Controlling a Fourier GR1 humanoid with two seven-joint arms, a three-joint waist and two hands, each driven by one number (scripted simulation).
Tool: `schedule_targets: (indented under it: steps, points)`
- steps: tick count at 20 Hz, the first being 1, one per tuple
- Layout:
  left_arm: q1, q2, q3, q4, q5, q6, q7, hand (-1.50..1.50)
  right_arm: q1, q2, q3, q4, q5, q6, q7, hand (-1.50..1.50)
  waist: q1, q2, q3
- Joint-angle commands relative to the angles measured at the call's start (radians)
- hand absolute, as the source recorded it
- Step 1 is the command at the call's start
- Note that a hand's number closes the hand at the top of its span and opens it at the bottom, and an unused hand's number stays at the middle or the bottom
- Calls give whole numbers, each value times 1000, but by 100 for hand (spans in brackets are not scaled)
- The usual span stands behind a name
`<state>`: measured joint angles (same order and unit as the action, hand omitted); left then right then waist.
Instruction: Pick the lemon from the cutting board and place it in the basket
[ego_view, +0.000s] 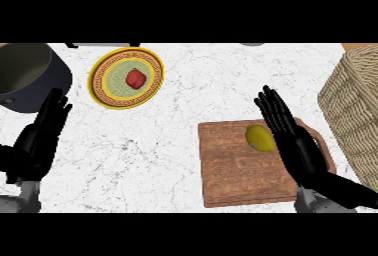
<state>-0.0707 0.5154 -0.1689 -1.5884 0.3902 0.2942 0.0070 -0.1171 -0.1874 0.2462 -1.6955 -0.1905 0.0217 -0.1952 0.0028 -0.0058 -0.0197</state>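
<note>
Head view of the white marbled bench (192, 90), read from left to right. At the far left stands a dark grey pot (29, 75), partly cut by the view's edge. Below it rests the left hand (37, 137), fingers straight and held together, holding nothing. Next comes a yellow-rimmed plate (111, 97) bearing a small red item (135, 78). Right of centre lies the wooden cutting board (240, 175); the lemon (259, 138) sits on its upper middle part. The right hand (291, 135) is over the board's right side, fingers extended and empty, their inner edge just beside the lemon. At the far right stands the woven basket (354, 110).
</note>
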Motion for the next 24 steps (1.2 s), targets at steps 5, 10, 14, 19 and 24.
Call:
schedule_targets:
  steps: [5,10,14,19,24]
  points:
    - [-55,30,-21,67,-30,-36,48,0,-340,-63,-87,179,-311,390,6,150,71,44,25]
    - [-81,23,-32,105,-2,-64,104,0,-418,-203,102,53,4,641,-260,-150,43,26,24]
    - [-76,25,-13,141,3,-83,139,0,-259,-142,177,130,227,592,-543,-150,6,11,22]
    - [-134,1,34,221,-24,-110,128,0,-357,-165,103,-64,80,576,-119,-150,-9,3,19]
    - [-125,-8,19,211,-19,-115,136,0,-541,-368,28,-15,154,675,11,-150,1,1,17]
